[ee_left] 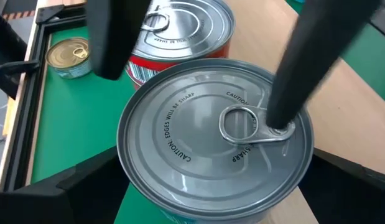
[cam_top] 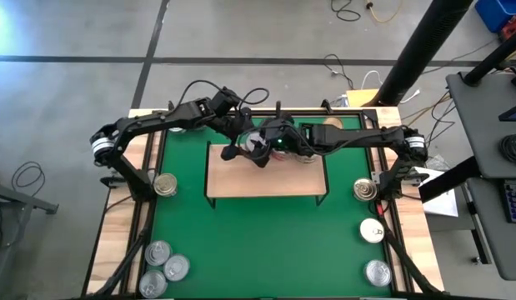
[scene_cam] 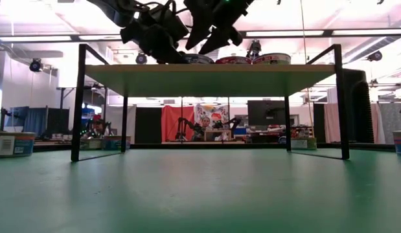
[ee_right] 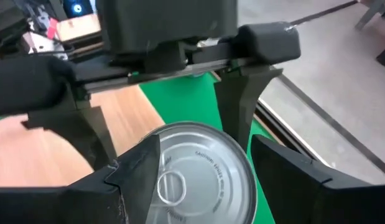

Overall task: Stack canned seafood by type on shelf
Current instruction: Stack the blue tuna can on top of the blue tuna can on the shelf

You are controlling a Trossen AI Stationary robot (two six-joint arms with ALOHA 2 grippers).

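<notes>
A silver tin [ee_left: 204, 149] with a ring-pull lid stands on its base near the far edge of the light-wood shelf [cam_top: 266, 185], beside a red-labelled tin [ee_left: 148, 67]. My left gripper [ee_left: 217, 193] is open wide, with one finger on each side of the silver tin. My right gripper [ee_right: 198, 180] comes from the other side, open, its fingers slanting down just over the same tin [ee_right: 192, 177]. In the low view three tins show on the shelf top [scene_cam: 206, 74], and both grippers hang over the left one [scene_cam: 199, 59]. My left gripper's fingers [ee_right: 237, 124] stand close against the silver tin's side wall on both sides; I cannot tell whether they touch it. My right gripper has one fingertip [ee_left: 280, 121] at the lid by the ring pull [ee_left: 242, 124]; I cannot tell whether it touches.
A gold tin [ee_left: 68, 56] lies on the green mat [cam_top: 266, 242] beyond the shelf. Loose tins sit on the mat at the left [cam_top: 166, 185], near left [cam_top: 162, 267] and right [cam_top: 373, 231]. The near half of the shelf is bare wood.
</notes>
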